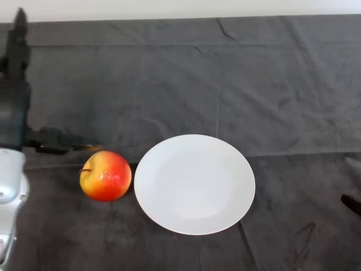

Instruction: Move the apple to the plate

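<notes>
A red and yellow apple (105,175) lies on the dark cloth, just left of a white plate (194,184), almost touching its rim. The plate holds nothing. My left hand (12,113) is at the view's left edge, above and left of the apple. Its fingers (19,34) point straight away from me and its thumb (56,141) sticks out to the right, ending just above the apple's top left. The hand is open and holds nothing. Part of the hand is cut off by the view's left edge.
The dark cloth (254,84) covers the whole table, with a pale wall strip along the far edge. A small dark object (353,204) pokes in at the right edge.
</notes>
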{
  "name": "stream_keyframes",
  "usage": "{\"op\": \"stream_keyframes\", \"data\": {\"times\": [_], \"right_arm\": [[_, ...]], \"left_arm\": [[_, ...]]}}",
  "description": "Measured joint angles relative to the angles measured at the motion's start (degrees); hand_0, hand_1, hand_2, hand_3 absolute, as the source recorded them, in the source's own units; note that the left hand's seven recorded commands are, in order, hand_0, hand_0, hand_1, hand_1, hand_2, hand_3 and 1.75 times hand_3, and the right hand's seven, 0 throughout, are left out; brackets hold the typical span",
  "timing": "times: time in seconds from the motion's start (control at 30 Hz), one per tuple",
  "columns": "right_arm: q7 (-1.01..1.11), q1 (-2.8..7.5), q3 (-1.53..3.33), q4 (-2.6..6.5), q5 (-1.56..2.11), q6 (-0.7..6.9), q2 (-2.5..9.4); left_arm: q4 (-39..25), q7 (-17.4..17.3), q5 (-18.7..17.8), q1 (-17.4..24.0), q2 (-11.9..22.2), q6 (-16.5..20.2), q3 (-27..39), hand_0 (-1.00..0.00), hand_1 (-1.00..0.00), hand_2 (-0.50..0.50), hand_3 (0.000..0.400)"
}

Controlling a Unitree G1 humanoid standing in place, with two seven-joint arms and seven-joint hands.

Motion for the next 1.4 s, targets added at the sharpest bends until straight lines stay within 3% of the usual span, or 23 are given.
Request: {"op": "stream_keyframes", "data": {"times": [0.2,0.37,0.67,1.2,1.23,1.27,1.3,1.33,1.37,1.4], "right_arm": [[0.0,0.0,-0.12,-0.11,-0.11,0.0,0.0],[0.03,0.0,-0.13,-0.17,-0.53,0.0,0.01],[0.05,0.0,-0.2,-0.25,-0.58,0.01,0.02],[0.06,0.0,-0.22,-0.27,-0.58,0.01,0.03],[0.05,0.0,-0.22,-0.27,-0.58,0.01,0.03],[0.06,0.0,-0.22,-0.27,-0.58,0.01,0.02],[0.05,0.0,-0.22,-0.27,-0.59,0.01,0.03],[0.05,0.0,-0.22,-0.27,-0.58,0.01,0.03],[0.06,0.0,-0.22,-0.27,-0.58,0.02,0.02],[0.06,0.0,-0.22,-0.27,-0.58,0.02,0.03]], "left_arm": [[0.01,-2.49,0.0,1.85,-1.4,0.39,-2.58,0.0,0.0,0.0,0.0],[0.01,-4.56,0.0,1.92,-1.75,1.9,-4.64,0.0,0.0,0.0,0.0],[5.39,-6.18,0.23,1.93,-1.7,1.52,-6.03,0.0,0.0,0.0,0.0],[10.14,-7.86,4.41,1.91,-1.69,2.34,-6.96,0.0,0.0,0.0,0.0],[10.14,-7.91,4.43,1.91,-1.69,2.48,-6.96,0.0,-0.22,0.11,0.089],[10.14,-7.97,4.44,1.91,-1.69,2.85,-6.96,0.0,-0.73,0.36,0.29],[10.14,-8.05,4.44,1.91,-1.68,3.19,-6.96,0.0,-1.0,0.5,0.4],[10.15,-8.25,4.45,1.91,-1.68,3.46,-6.96,-0.4,-1.0,0.3,0.4],[10.15,-8.4,4.46,1.91,-1.68,3.7,-6.96,-1.0,-1.0,0.0,0.4],[10.15,-8.49,4.46,1.91,-1.68,4.07,-6.96,-1.0,-1.0,0.0,0.4]]}}
